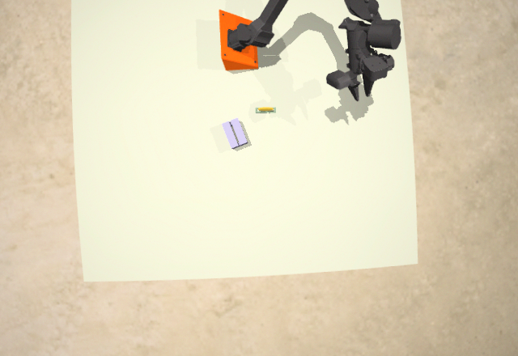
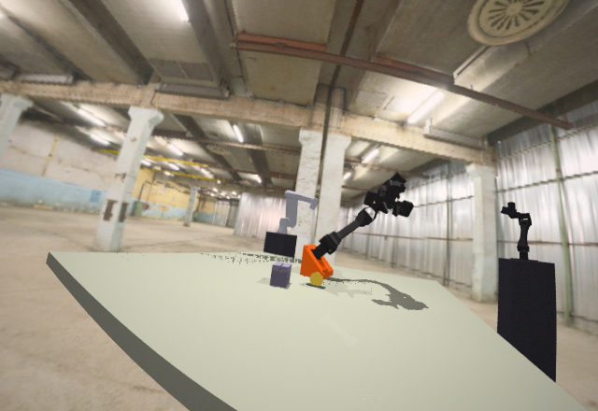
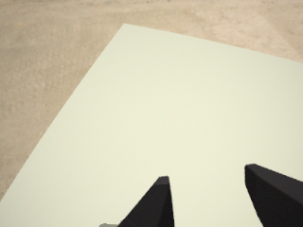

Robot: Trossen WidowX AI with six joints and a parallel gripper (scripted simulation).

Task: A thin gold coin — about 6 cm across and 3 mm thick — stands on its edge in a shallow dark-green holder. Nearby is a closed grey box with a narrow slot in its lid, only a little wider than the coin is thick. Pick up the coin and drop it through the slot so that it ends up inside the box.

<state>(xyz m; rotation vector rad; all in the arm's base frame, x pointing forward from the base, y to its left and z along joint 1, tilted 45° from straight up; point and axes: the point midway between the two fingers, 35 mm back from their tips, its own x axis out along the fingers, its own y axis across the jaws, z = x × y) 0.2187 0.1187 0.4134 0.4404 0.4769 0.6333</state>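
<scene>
Gold coin (image 1: 265, 109) (image 2: 316, 278) upright on edge in green holder (image 1: 256, 110), on pale counter (image 1: 251, 218) (image 2: 270, 339) (image 3: 189, 113); slotted box (image 1: 235, 133) (image 2: 280, 275) near it, apart, closed, looks lilac-grey, slot running along the lid, box turned at an angle to the holder; coin outside the box; claw (image 1: 363, 97) (image 3: 207, 180) partly spread, bare gap between the two fingertips, nothing pinched; claw up above the counter, well apart from coin and box, fingers pointing down toward the counter in wrist view; orange base (image 1: 239, 64) (image 2: 310, 269) carries the black arm (image 1: 278, 5) (image 2: 348, 231), near the coin; coin and box out of wrist view.
</scene>
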